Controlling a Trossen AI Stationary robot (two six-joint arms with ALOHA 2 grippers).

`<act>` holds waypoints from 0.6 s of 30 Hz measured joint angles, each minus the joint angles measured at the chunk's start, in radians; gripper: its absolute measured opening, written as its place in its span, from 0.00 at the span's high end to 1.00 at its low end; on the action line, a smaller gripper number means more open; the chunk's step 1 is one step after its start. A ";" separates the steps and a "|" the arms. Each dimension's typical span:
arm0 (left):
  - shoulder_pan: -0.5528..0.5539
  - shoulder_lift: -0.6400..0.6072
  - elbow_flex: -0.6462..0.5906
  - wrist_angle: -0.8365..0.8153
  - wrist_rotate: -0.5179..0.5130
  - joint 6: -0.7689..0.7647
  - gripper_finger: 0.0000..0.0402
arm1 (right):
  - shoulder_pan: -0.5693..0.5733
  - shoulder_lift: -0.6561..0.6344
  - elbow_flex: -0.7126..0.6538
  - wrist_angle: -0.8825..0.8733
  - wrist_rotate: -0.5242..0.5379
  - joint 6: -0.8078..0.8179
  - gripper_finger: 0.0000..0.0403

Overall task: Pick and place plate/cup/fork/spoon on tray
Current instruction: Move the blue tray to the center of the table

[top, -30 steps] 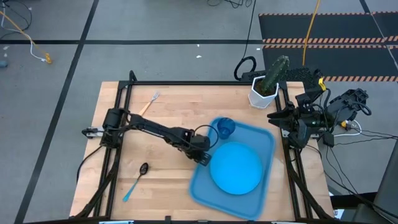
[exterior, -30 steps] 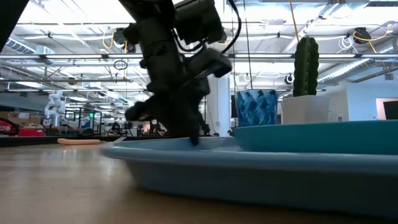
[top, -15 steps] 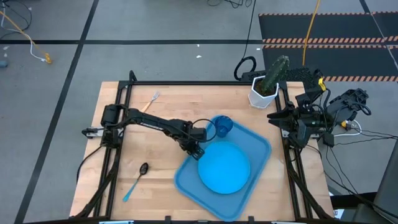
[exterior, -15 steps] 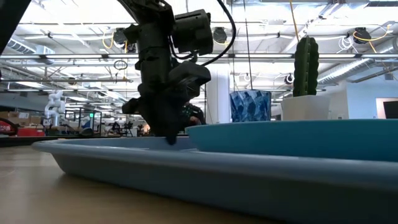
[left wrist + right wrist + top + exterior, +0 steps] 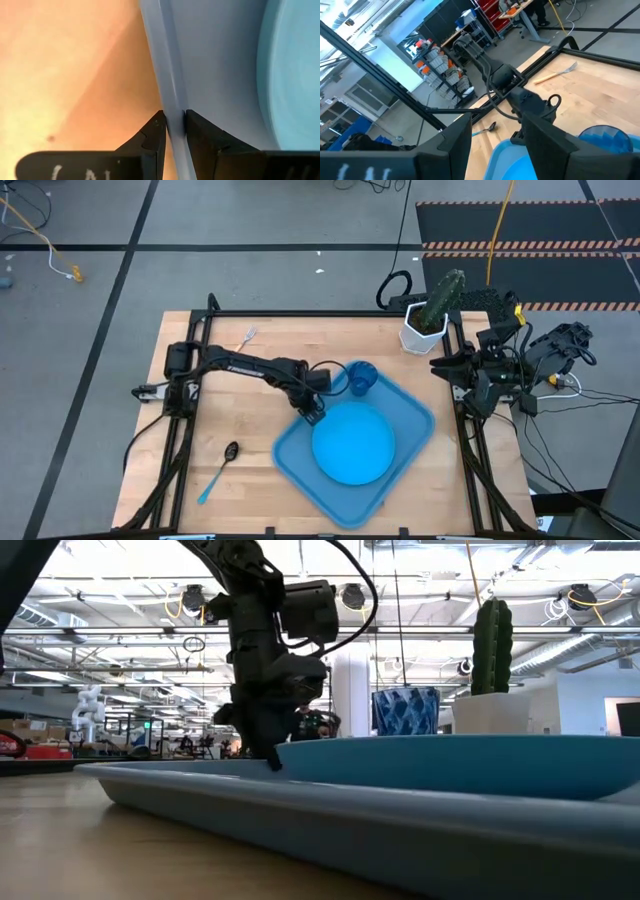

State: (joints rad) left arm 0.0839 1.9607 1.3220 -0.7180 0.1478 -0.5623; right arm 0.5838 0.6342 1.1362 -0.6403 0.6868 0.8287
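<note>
Left wrist view: left claw pinches the stiff, light raised rim of the large rectangular blue plastic tray; right claw waits, fingers apart.

Both arms are basically all black: chunky joint housings linked by slim dark tubes, with black cables looping off the sides. The left hand has two matte black fingers shaped like wedges, angular with faceted edges, and there's some whitish lettering on the block behind them. A round black motor housing sits just above it in the low view. The right hand has wide, flat black fingers, with yellow bits and cable bundles behind it.
</note>
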 joint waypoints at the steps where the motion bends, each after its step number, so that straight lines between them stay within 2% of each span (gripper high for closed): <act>1: 0.008 -0.004 0.000 -0.007 0.000 0.024 0.83 | 0.000 0.000 -0.002 0.001 0.006 0.001 0.59; 11: 0.072 -0.019 0.000 -0.109 -0.003 0.304 0.83 | -0.001 0.003 -0.069 0.005 0.123 0.111 0.59; 18: 0.110 -0.019 0.000 -0.148 0.000 0.460 0.83 | -0.002 0.007 -0.148 0.085 0.129 0.191 0.59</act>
State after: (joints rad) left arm 0.1936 1.9419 1.3224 -0.8659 0.1478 -0.1018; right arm 0.5823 0.6411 0.9880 -0.5554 0.8158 1.0199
